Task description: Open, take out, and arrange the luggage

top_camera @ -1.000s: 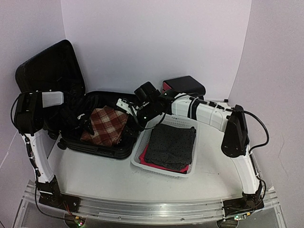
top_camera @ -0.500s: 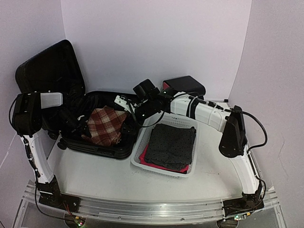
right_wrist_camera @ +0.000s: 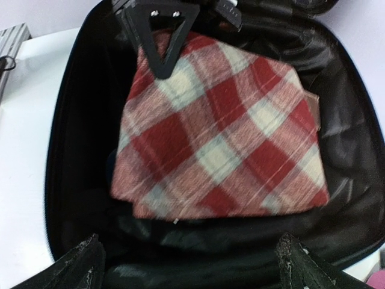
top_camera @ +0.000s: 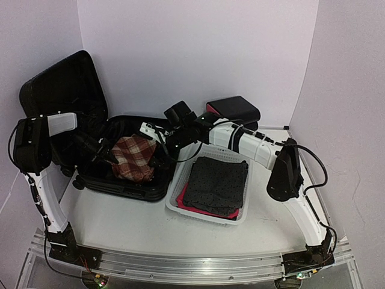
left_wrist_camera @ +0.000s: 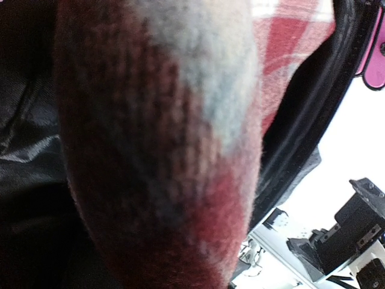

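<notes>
White basket (top_camera: 198, 214) w/ dark cloth (top_camera: 216, 183) beside luggage (top_camera: 63, 90); pink-fronted box (top_camera: 234, 108) behind.

Each arm, the left arm (top_camera: 45, 192) and the right arm (top_camera: 307, 220), is built of smooth white shells joined by bulky black joint housings (top_camera: 283, 174), with thin black cables (top_camera: 322, 171) looping along the outside, and stands on a black base bolted to a silvery metal rail (top_camera: 180, 265). The left gripper (top_camera: 113, 158) has a black finger (right_wrist_camera: 159, 36) shaped as an open triangle with two silver screws. The right gripper (right_wrist_camera: 189, 271) ends in black fingertips (right_wrist_camera: 298, 268) with a rough, speckled surface.
</notes>
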Controlling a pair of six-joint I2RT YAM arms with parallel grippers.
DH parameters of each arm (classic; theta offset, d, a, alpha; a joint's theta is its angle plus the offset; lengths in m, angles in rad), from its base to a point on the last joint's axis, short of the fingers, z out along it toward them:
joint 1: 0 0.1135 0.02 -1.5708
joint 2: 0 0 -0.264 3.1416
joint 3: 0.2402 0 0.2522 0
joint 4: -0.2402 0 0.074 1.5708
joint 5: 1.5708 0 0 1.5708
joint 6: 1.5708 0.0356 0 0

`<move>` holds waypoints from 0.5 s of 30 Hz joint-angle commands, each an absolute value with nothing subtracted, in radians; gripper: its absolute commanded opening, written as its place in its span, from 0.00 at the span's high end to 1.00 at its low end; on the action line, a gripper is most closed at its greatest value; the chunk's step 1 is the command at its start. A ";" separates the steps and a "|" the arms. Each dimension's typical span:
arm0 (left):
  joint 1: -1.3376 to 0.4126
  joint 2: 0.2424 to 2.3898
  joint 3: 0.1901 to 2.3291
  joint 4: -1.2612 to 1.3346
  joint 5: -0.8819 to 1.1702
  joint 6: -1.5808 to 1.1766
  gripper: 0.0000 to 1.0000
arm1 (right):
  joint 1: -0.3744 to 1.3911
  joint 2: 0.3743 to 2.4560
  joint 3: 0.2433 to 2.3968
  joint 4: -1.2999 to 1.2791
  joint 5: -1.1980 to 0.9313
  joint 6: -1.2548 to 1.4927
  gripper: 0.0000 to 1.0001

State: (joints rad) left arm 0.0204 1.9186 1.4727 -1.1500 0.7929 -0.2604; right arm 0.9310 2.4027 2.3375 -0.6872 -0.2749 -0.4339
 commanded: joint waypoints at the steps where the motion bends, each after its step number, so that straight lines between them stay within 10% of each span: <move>1: 0.025 1.829 1.524 -1.110 0.876 -0.365 0.96 | 0.932 2.483 2.473 -0.639 -0.272 -0.460 0.02; 15: 0.025 1.801 1.588 -1.013 0.910 -0.434 1.00 | 0.983 2.655 2.583 -0.467 -0.215 -0.454 0.02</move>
